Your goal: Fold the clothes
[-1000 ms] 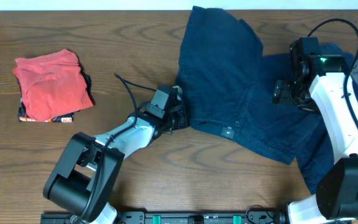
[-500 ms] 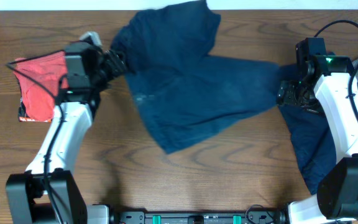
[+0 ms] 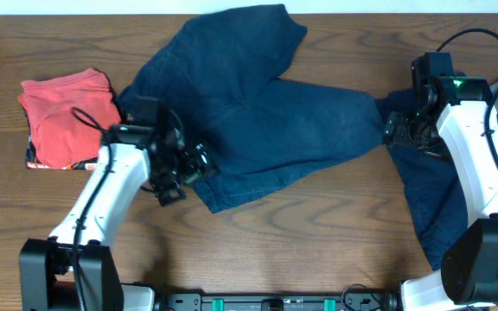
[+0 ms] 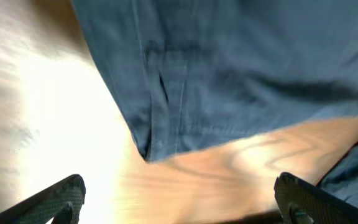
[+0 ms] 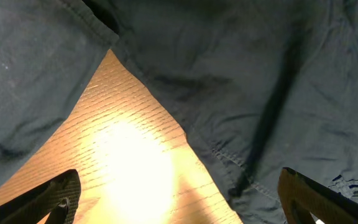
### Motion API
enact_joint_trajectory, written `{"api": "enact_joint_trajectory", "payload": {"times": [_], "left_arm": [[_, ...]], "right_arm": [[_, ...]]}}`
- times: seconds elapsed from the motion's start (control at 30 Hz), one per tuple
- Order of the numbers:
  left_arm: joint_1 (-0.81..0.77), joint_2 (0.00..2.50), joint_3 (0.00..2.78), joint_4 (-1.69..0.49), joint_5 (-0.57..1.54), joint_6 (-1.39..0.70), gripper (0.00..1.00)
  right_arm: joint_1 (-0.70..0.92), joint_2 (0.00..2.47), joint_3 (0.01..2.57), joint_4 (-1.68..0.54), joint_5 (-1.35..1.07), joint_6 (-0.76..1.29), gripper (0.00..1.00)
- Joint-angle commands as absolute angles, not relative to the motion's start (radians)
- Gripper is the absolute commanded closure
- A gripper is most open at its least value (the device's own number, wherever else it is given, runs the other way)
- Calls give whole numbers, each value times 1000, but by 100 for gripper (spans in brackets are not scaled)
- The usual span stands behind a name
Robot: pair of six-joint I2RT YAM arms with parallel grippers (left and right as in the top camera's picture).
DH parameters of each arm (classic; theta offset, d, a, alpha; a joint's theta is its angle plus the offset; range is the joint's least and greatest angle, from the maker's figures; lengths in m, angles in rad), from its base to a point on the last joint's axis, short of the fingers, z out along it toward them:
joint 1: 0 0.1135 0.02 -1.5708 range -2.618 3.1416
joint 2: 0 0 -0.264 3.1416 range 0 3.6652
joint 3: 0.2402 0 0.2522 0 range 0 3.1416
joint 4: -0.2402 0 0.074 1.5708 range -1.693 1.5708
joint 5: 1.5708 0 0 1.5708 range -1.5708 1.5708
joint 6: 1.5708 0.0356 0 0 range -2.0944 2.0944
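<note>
1 navy garment (image 3: 262, 112) lies spread mid-table (image 3: 318, 238). The left gripper (image 4: 182, 202) is splayed and empty, the garment's corner just ahead of its jaws. The right gripper (image 5: 179, 202) is splayed too, beside cloth.

No text, label, brand or number can be read in any view. At about 9 o'clock on the brown wood-grain tabletop (image 3: 318, 233), the dark folded cloth (image 3: 59, 163) lying under the red folded cloth (image 3: 67, 117) shows small pale and coloured marks along its edge. They may be print, but are too small to make out.
</note>
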State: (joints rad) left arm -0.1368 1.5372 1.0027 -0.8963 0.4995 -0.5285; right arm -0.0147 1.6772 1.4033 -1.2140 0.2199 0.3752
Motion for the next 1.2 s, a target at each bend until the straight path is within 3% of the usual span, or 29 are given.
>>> {"api": "enact_joint_trajectory", "payload": {"times": [0.0, 0.23, 0.3, 0.33, 0.37, 0.47, 0.5, 0.6, 0.9, 1.17], "left_arm": [[-209, 1538, 930, -864, 511, -679, 2], [-332, 1538, 728, -528, 449, -1002, 1], [-351, 1538, 701, -455, 405, -1019, 7], [-356, 1538, 697, -447, 369, -1019, 14], [-359, 1538, 697, -448, 325, -1017, 30], [-352, 1537, 697, -460, 266, -973, 87], [-343, 1537, 698, -472, 264, -951, 94], [-286, 1525, 698, -568, 263, -896, 94], [-9, 1402, 698, -750, 260, -667, 94], [13, 1369, 698, -759, 260, -647, 94]], "right_arm": [[-19, 1655, 1410, -1215, 202, 385, 1], [-19, 1655, 1410, -1217, 201, 385, 1], [-19, 1655, 1410, -1217, 201, 385, 1], [-19, 1655, 1410, -1217, 201, 385, 1], [-19, 1655, 1410, -1217, 202, 385, 1], [-20, 1655, 1410, -1217, 202, 384, 1], [-19, 1655, 1410, -1219, 201, 384, 1], [-19, 1655, 1410, -1235, 168, 374, 1], [26, 1655, 1296, -1232, -314, 279, 1], [132, 1655, 1048, -1149, -412, 344, 1]]}}
